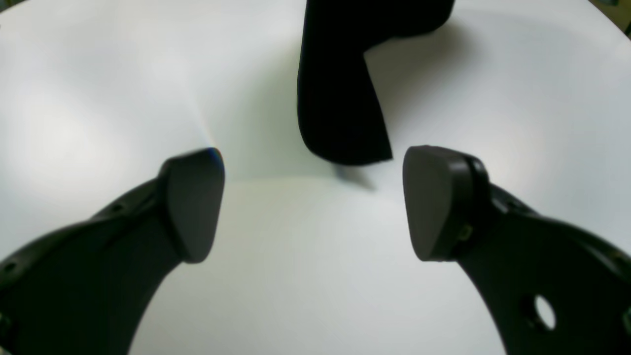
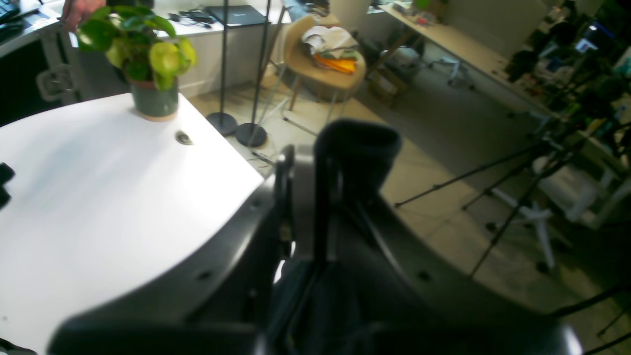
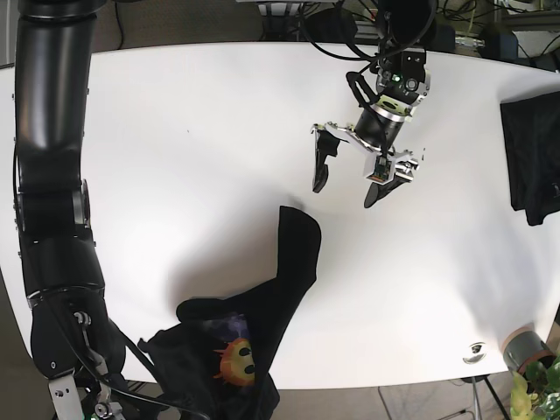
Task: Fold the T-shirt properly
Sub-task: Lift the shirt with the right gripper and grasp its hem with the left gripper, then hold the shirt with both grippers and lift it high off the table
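Observation:
The black T-shirt (image 3: 262, 324) with a sun print hangs from my raised right gripper at the table's near edge in the base view. One strip of it reaches up toward the middle. My left gripper (image 3: 346, 191) is open and empty, just above and beyond that strip's tip. In the left wrist view the tip (image 1: 340, 113) shows against the white table ahead of the gripper (image 1: 315, 202), between its spread fingers. In the right wrist view my right gripper (image 2: 315, 162) is shut on dark T-shirt cloth (image 2: 357, 143) at the table's edge. In the base view this gripper is hidden.
A second black garment (image 3: 529, 157) lies at the table's right edge. A potted plant (image 3: 534, 385) and a cable grommet (image 3: 475, 350) sit at the near right corner. The plant also shows in the right wrist view (image 2: 148, 64). My right arm (image 3: 48, 175) runs along the left edge.

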`<act>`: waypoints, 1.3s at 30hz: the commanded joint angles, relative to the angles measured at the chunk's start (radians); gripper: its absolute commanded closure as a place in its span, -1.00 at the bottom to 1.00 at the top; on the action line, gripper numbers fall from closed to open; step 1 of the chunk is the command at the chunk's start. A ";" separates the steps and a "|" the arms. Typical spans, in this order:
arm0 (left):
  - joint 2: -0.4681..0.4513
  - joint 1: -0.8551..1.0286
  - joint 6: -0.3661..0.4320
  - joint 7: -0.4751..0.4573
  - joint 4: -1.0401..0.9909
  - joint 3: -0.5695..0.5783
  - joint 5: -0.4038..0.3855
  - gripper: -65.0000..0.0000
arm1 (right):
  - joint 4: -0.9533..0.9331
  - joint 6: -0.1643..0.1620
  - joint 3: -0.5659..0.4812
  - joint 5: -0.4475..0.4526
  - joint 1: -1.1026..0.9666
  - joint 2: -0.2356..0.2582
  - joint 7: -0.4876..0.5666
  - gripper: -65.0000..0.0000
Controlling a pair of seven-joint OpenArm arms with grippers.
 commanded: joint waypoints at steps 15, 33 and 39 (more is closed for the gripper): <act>-0.006 -0.137 0.148 -0.029 -0.137 0.089 -0.008 -0.62 | -0.012 -0.009 0.013 0.003 0.046 0.003 0.038 0.93; 0.047 -0.264 0.154 -0.034 -0.392 0.229 -0.008 -0.62 | -0.010 -0.009 0.014 0.003 0.046 0.003 0.039 0.93; 0.113 -0.333 0.154 -0.034 -0.508 0.233 -0.008 -0.62 | -0.009 -0.009 0.014 0.003 0.046 0.003 0.039 0.93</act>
